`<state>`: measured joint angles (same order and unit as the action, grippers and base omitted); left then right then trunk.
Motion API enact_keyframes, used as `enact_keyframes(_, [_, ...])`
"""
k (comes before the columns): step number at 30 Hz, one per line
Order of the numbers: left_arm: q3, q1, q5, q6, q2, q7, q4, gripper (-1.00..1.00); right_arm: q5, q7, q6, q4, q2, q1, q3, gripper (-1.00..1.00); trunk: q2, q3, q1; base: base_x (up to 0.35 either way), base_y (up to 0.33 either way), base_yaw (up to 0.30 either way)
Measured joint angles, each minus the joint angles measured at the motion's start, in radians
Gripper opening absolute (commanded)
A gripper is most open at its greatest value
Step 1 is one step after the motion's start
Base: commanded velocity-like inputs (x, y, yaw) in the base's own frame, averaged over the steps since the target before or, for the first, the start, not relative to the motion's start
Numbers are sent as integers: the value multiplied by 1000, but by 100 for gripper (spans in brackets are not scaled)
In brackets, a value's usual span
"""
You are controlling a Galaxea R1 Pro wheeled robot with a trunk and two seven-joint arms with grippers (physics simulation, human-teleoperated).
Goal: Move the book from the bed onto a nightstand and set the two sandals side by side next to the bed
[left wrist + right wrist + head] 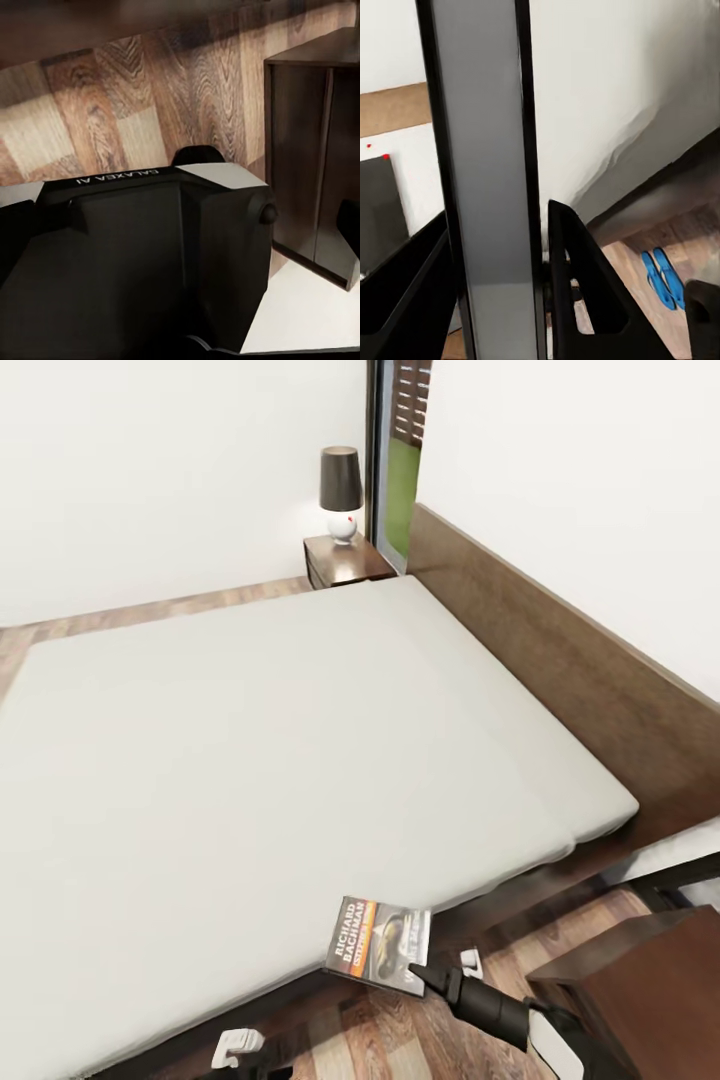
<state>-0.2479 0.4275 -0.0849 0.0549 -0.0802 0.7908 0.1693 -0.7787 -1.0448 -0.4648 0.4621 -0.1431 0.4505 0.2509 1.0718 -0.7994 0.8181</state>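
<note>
1. At the near edge of the bed: book pinched at its lower corner by the right gripper, cover up, overhanging the mattress edge above the wood floor.
2. Right wrist view: two dark fingers set on either side of the book's pale edge, clamped on it, no gap visible.
3. Step in hand, by judgement: book-to-nightstand transfer, with the book gripped and seemingly just clear of the mattress.
4. Next move likely calls for: carrying the book to a nightstand top and laying it flat. Near nightstand just beside the right arm, at the bed's head end; far nightstand with a lamp across the bed, well apart.
5. Sandals step not yet done, by the look of it.
6. Right wrist view alone gives the sandals: two blue shapes lying close together on the floor past the bed frame.
7. Head view gives the book's cover and lettering; right wrist view gives its edge.
8. Left wrist view: dark robot body, wood floor, a dark cabinet off to one side. Left gripper low in the head view; fingers apart or together, cannot tell.
</note>
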Motion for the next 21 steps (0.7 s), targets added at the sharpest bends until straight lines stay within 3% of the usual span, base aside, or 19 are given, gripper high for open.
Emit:
enact_keyframes(5, [0, 0, -1, -2, 4, 1, -1, 100, 67, -1, -1, -30, -19, -1, 0, -100, -35, 16, -19, 0, 0, 277])
enact_keyframes(11, [0, 0, -3, -3, 11, 43, -1, 100, 177, 0, 0, -42, -29, -3, 0, -100, -77, 35, -42, 0, 0, 290])
enact_keyframes(21, [7, 0, -5, -2, 11, 57, -2, 100, 194, -1, -1, -42, -37, -3, -2, -100, -147, 66, -81, 0, 0, 291])
